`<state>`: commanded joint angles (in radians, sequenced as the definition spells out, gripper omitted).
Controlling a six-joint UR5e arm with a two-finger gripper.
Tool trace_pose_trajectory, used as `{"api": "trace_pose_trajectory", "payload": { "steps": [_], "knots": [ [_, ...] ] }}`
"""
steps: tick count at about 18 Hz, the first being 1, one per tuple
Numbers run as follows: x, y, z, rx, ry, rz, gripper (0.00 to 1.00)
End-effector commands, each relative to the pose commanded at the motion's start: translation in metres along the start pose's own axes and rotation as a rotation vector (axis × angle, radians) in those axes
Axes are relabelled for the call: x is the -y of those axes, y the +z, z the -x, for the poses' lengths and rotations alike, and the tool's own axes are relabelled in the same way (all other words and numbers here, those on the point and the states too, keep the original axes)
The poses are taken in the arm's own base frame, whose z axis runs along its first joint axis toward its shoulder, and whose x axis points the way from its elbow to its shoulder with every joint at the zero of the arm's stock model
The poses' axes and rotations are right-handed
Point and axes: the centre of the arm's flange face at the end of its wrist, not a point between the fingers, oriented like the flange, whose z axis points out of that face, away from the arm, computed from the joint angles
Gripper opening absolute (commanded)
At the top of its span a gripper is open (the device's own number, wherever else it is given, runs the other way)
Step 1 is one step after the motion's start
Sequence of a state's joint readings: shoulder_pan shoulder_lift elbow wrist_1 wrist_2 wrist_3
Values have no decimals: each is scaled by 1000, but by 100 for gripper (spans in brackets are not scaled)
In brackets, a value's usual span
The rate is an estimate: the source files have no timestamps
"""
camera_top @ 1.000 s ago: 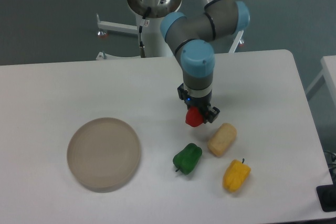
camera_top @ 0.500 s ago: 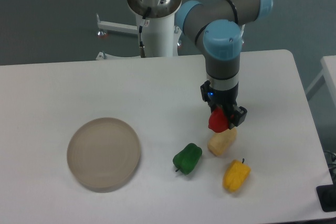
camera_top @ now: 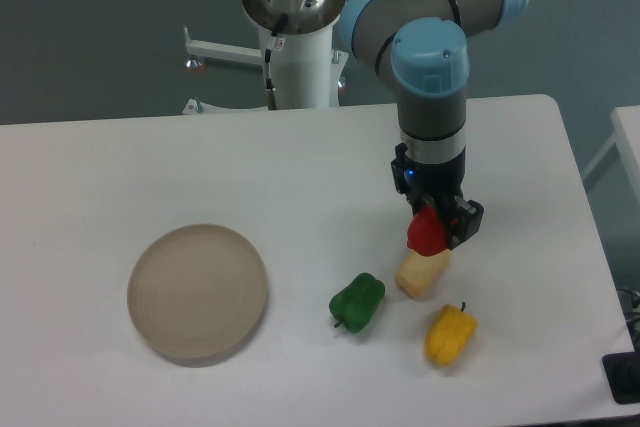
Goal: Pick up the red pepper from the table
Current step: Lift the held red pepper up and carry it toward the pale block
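Observation:
The red pepper [camera_top: 426, 234] is glossy and small, and it hangs in my gripper [camera_top: 438, 229], which is shut on it. It is held just above the white table [camera_top: 120, 177], right over the upper end of a beige bread-like piece [camera_top: 420, 274]. The black fingers [camera_top: 463, 222] hide the pepper's right side and its stem. The arm comes down from the base at the back.
A green pepper [camera_top: 357, 301] lies left of the beige piece and a yellow pepper [camera_top: 450, 334] lies below it. A round beige plate [camera_top: 197, 293] sits at the front left. The table's right edge runs near x 590.
My gripper has carried the red pepper to the right and slightly toward the front, from left of the beige piece to above it. The other objects have not moved.

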<state>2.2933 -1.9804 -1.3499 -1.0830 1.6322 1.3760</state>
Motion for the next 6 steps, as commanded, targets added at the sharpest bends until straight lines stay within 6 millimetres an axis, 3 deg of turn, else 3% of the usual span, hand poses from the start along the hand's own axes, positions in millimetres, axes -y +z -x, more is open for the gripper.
{"api": "trace_pose_trajectory", "payload": {
  "steps": [6],
  "knots": [
    [2, 0, 1, 1, 3, -1, 61]
  ]
}}
